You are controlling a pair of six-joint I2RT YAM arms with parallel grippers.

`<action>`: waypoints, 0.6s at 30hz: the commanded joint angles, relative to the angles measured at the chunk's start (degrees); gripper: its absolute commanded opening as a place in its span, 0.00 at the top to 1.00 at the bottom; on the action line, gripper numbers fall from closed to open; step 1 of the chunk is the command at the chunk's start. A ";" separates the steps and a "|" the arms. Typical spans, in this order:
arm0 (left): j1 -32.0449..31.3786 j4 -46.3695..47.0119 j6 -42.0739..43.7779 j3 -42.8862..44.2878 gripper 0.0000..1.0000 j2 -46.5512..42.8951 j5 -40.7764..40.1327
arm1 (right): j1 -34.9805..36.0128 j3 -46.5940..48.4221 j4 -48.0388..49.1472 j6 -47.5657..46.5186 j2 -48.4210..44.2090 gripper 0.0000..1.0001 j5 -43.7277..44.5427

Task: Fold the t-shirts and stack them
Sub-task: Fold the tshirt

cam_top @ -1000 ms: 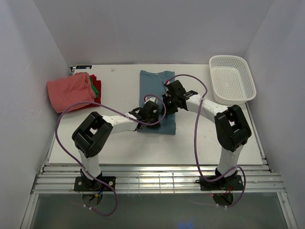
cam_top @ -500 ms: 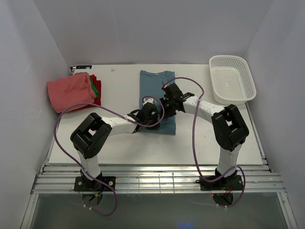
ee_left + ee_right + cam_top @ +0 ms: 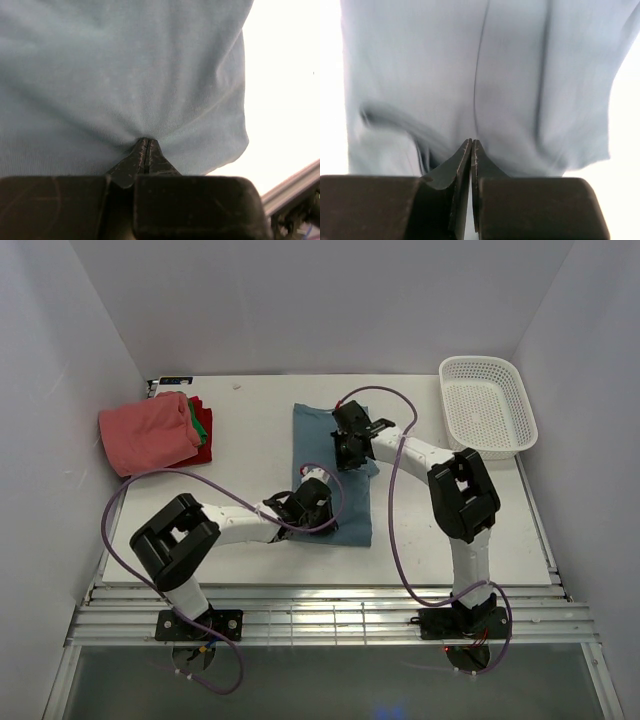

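The blue t-shirt [image 3: 352, 518] lay in the middle of the table [image 3: 250, 435]. It had slid toward 6 o'clock since a moment before. The left gripper [image 3: 145, 145] was pinched shut on its cloth. The right gripper [image 3: 471, 145] was shut on it too (near the middle of the shirt). The shirt probably needed more folding before joining the pile [image 3: 150, 432] at 10 o'clock.
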 commanded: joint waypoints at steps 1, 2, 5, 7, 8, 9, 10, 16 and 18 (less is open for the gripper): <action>-2.76 -5.39 -1.31 -3.21 1.00 -1.19 3.00 | -0.85 6.84 -2.12 -2.35 1.70 0.92 4.99; -3.54 -5.39 -1.31 -3.39 1.00 -1.54 3.09 | -0.77 7.46 -2.56 -2.79 2.14 0.92 5.35; -4.60 -5.56 -1.57 -3.39 1.00 -2.94 3.18 | -0.85 7.64 -3.88 -2.97 0.57 0.92 6.76; -5.30 -5.65 -1.58 -2.17 1.00 -5.05 2.92 | -0.77 5.20 -3.71 -2.71 -1.89 0.92 6.85; -6.00 -6.18 -1.58 -1.46 1.00 -5.76 2.74 | -0.68 3.96 -3.27 -2.27 -5.38 0.92 6.85; -6.36 -6.79 -1.49 -0.59 1.00 -7.33 1.78 | -0.59 2.55 -2.84 -2.09 -7.51 0.92 6.67; -6.71 -7.49 -1.49 0.38 1.00 -8.04 1.25 | -0.50 -0.85 -1.96 -1.66 -9.62 0.92 6.67; -7.86 -16.10 -2.53 5.05 0.84 -18.12 -6.30 | 2.04 -15.37 -1.25 2.38 -27.55 0.63 6.14; -8.21 -20.05 -3.33 4.26 0.71 -21.57 -10.87 | 3.79 -22.49 -1.16 4.05 -33.61 0.52 5.62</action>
